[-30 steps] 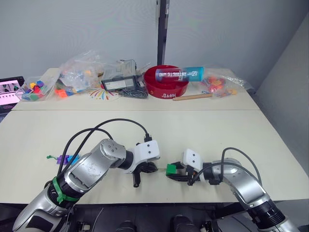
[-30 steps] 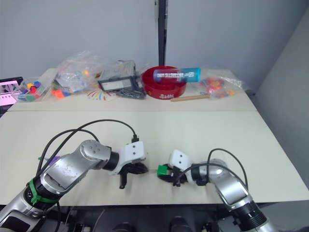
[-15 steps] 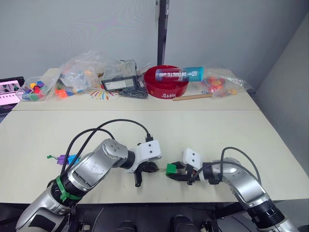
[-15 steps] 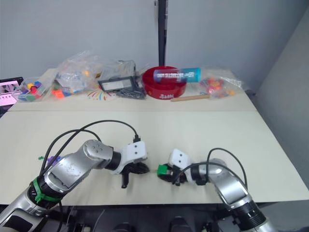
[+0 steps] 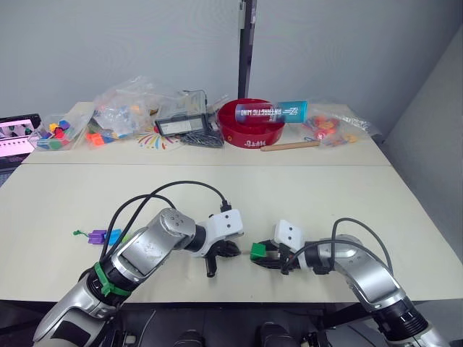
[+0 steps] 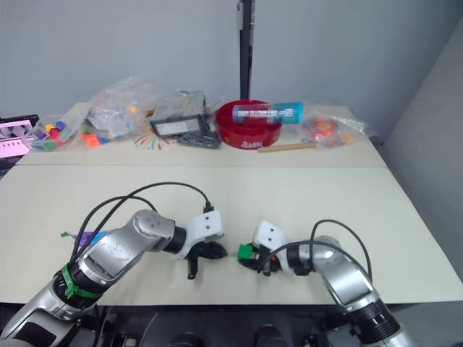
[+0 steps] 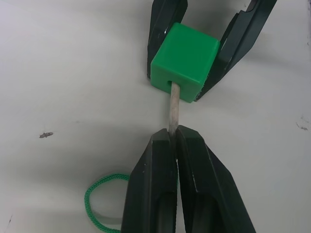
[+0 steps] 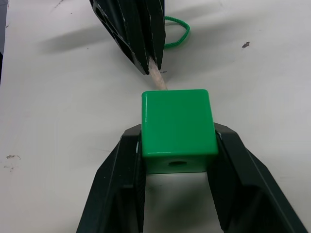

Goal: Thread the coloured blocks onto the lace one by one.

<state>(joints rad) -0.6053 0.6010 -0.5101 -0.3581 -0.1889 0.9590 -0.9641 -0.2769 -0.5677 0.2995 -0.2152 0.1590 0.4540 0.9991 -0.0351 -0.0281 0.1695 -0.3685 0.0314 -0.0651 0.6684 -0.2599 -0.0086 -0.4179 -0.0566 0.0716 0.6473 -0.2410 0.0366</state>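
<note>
**Lace tip entering the green block**

While the two arms meet low over the near edge of the table (image 5: 304,195) in the left eye view, the left gripper (image 5: 230,250) faces the right gripper (image 5: 262,254), which holds a green block (image 5: 257,251) between them. Other threaded pieces, purple and blue, lie at the lace's far end (image 5: 101,236), well apart to the left. At the back of the pale table stand clear bags of coloured pieces (image 5: 123,112), a red bowl (image 5: 249,126) with a blue tube (image 5: 271,110) across it, and a wooden stick (image 5: 289,145); a grey wall rises behind.

Seen from the left wrist, that gripper's fingers (image 7: 160,184) are pressed together on the lace's pale tip (image 7: 173,109), which reaches the hole in the block's near face. The green lace (image 7: 99,194) loops loosely on the table beside the fingers.

Seen from the right wrist, the right gripper's fingers (image 8: 119,194) are clamped on the block's two sides, the exit hole facing the camera and showing no tip.

To do this well, I judge the left arm should push straight along the hole's axis, keeping the tip level, while the right holds the block steady. The short length of tip ahead of the fingers should resist buckling, but a regrip further back will probably be needed before the tip can emerge.
</note>
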